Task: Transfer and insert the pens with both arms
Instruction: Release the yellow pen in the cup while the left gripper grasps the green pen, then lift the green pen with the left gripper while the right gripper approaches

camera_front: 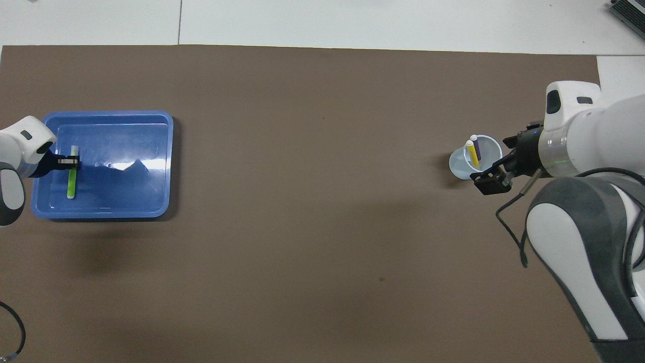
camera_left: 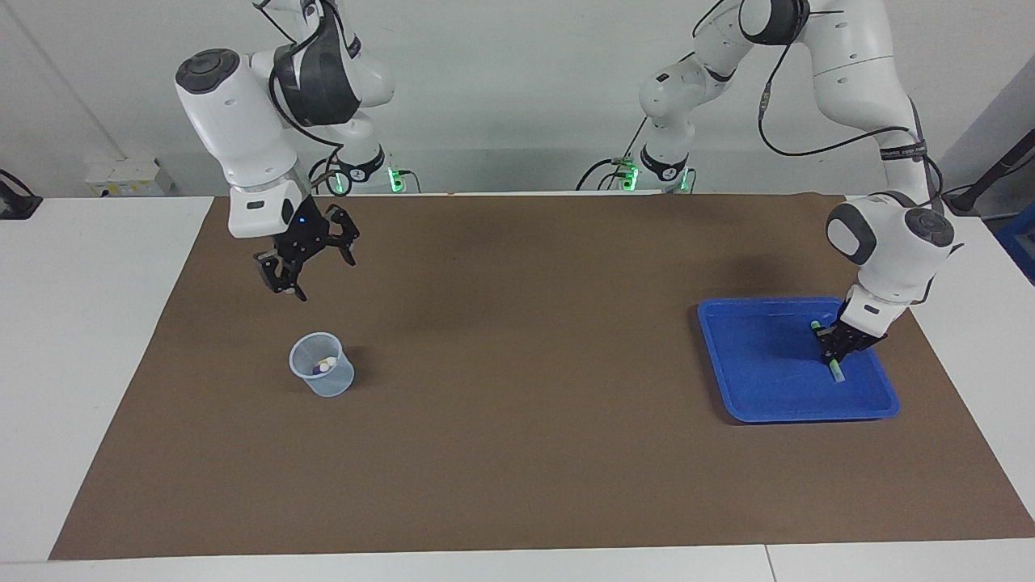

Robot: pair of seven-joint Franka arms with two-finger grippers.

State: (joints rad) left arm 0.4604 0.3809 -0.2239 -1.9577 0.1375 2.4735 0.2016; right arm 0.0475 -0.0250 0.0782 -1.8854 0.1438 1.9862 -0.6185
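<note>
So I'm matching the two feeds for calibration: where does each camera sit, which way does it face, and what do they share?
Facing view: high across the table, facing the robots; both white arms, bases included, show; left gripper on the green pen in the blue plastic tray, right gripper raised.
Overhead view: above the robots' end, looking steeply down; only wrists, grippers and the right forearm show.
Shared: tray, pen, clear plastic cup, brown mat.

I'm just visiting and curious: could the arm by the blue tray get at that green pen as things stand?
Yes, it looks so. The left hand is down in the blue tray and shut on the green pen, which lies flat there with nothing else around it. The right hand moves open above the cup.
</note>
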